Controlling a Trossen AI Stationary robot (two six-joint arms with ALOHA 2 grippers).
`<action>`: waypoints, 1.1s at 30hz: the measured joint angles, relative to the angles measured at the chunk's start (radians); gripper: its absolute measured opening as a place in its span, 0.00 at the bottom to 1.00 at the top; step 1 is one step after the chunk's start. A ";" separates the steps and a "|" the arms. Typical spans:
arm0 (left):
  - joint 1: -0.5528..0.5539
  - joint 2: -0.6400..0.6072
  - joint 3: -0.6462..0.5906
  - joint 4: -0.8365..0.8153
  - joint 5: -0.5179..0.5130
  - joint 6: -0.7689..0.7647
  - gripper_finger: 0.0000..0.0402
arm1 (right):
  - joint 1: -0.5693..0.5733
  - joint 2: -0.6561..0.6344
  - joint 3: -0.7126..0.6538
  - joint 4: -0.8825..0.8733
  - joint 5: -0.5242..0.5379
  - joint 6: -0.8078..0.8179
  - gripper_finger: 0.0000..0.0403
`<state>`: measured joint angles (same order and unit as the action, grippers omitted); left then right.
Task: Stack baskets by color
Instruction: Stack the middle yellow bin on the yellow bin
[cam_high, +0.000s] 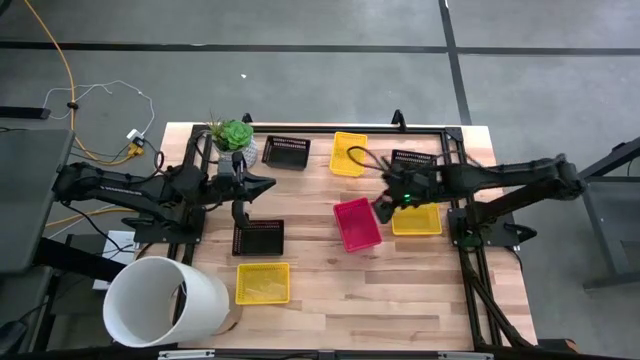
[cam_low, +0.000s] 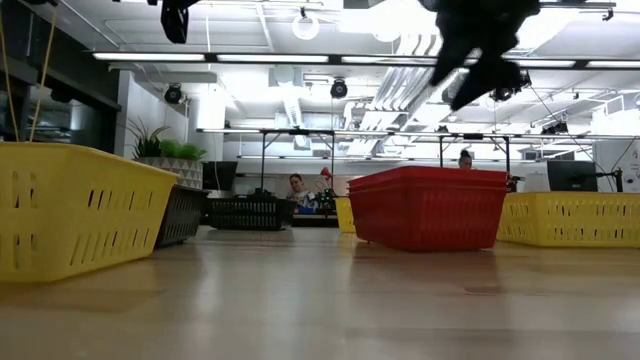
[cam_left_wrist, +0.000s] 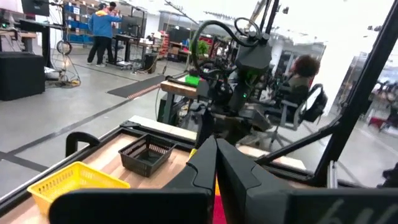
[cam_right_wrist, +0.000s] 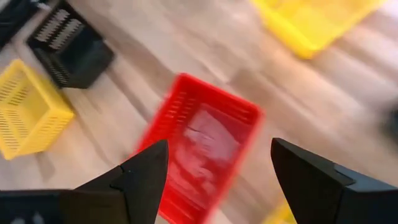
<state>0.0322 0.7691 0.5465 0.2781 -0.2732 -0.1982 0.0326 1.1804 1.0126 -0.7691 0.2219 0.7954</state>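
A red basket (cam_high: 357, 224) rests flat on the table's middle; it also shows in the low view (cam_low: 430, 207) and the right wrist view (cam_right_wrist: 205, 146). Yellow baskets lie at the far middle (cam_high: 349, 153), at the right (cam_high: 417, 219) and near the front (cam_high: 263, 282). Black baskets lie at the far left (cam_high: 286, 151), under the right arm (cam_high: 413, 160) and left of centre (cam_high: 258, 237). My right gripper (cam_high: 385, 207) hangs open above the red basket's right side, tilted downward, with nothing between its fingers (cam_right_wrist: 217, 171). My left gripper (cam_high: 262, 185) is shut and empty, pointing level, high above the table (cam_left_wrist: 214, 168).
A large white cylinder (cam_high: 165, 300) lies at the near left corner and a small potted plant (cam_high: 232, 135) stands at the far left. A black frame (cam_high: 455, 135) runs along the table's far and right edges. People show in the room beyond the table.
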 joint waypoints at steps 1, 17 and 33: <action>0.000 -0.002 0.000 0.003 0.000 0.000 0.00 | 0.001 -0.029 0.000 -0.038 0.017 -0.002 0.67; 0.000 -0.031 0.000 0.011 -0.001 -0.035 0.00 | 0.080 -0.499 -0.417 0.213 0.126 0.174 0.67; 0.000 -0.030 0.000 0.011 -0.054 -0.035 0.04 | 0.080 -0.509 -0.459 0.354 0.062 -0.010 0.67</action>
<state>0.0326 0.7387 0.5465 0.2890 -0.3277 -0.2333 0.1131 0.6716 0.5537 -0.4152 0.2839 0.7854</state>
